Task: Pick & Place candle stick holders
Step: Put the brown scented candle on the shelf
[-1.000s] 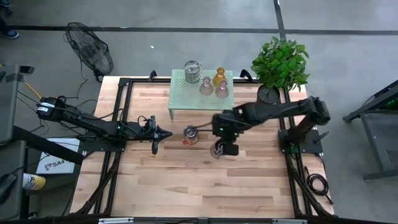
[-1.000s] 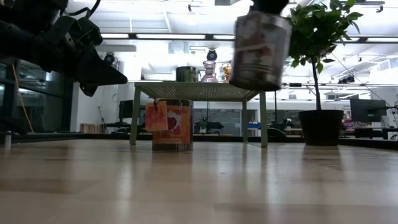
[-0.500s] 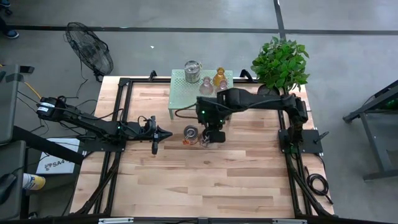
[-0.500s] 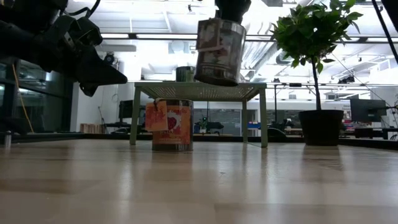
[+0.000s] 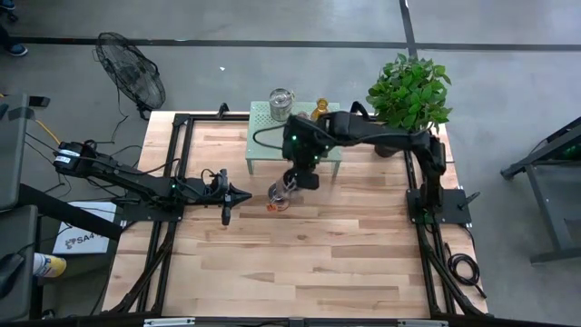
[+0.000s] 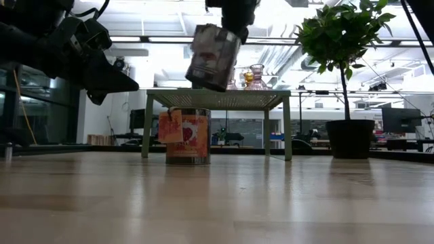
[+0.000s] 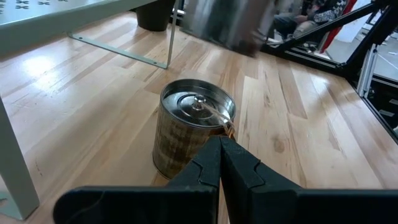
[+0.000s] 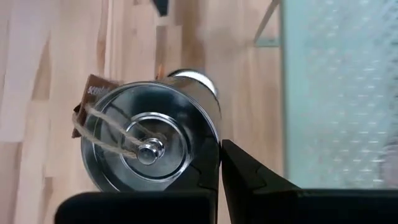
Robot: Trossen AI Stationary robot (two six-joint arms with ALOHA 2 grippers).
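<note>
My right gripper (image 5: 302,178) is shut on a shiny silver lidded holder (image 6: 213,57) and holds it in the air just in front of the mint-green stand (image 5: 272,136). A second silver holder (image 6: 188,135) with an orange tag stands on its base on the table, nearly beneath the held one; it also shows in the left wrist view (image 7: 194,134). A third silver holder (image 5: 281,102) stands on the stand, with an amber glass one (image 5: 320,108) and a pinkish glass one (image 6: 257,74). My left gripper (image 5: 245,194) is shut and empty, left of the table holder. My right gripper comes from above, pointing down, and its fingers close on one side of the holder's top rim (image 8: 212,152), beside the knobbed lid. The holder hangs below the fingers, lifted clear and tilted, its twine and tag trailing off the lid.
A potted green plant (image 5: 408,91) stands at the table's far right corner. A fan (image 5: 132,68) stands on the floor beyond the far left corner. Bare wood (image 5: 290,263) fills the table's near half.
My right gripper has carried the silver holder from right of the table holder toward the table's left and far edge, up to the front of the stand. The holder hung nearly upright before and is now tipped.
</note>
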